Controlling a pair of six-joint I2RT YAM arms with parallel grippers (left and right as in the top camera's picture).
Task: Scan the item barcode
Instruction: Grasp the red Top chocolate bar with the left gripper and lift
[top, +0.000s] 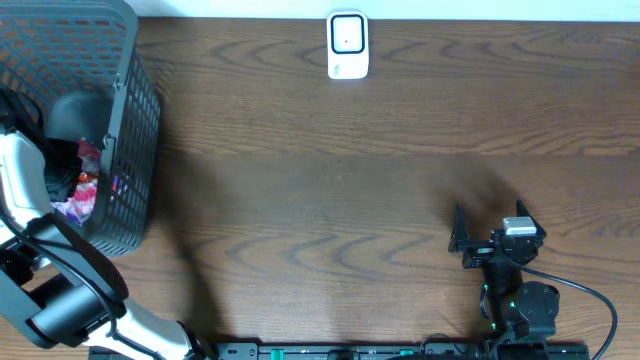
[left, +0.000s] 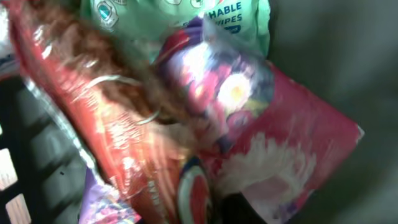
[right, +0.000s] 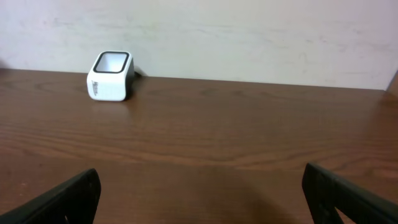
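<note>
Wooden table (top: 350, 180) (dark) bears basket (top: 132, 150); white scanner (top: 347, 45).

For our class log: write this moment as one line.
left arm: in basket, over packets | right gripper: open, empty | scanner: untouched

Bare tabletop (top: 330, 190) runs from the basket (top: 135, 110) to the scanner (top: 347, 45); packets (left: 249, 143) crowd the basket's inside.

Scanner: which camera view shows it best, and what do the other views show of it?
Right wrist: the scanner appears largest, with side and top window visible. Overhead shows its top and front. Left wrist shows none of it, only packets.
</note>
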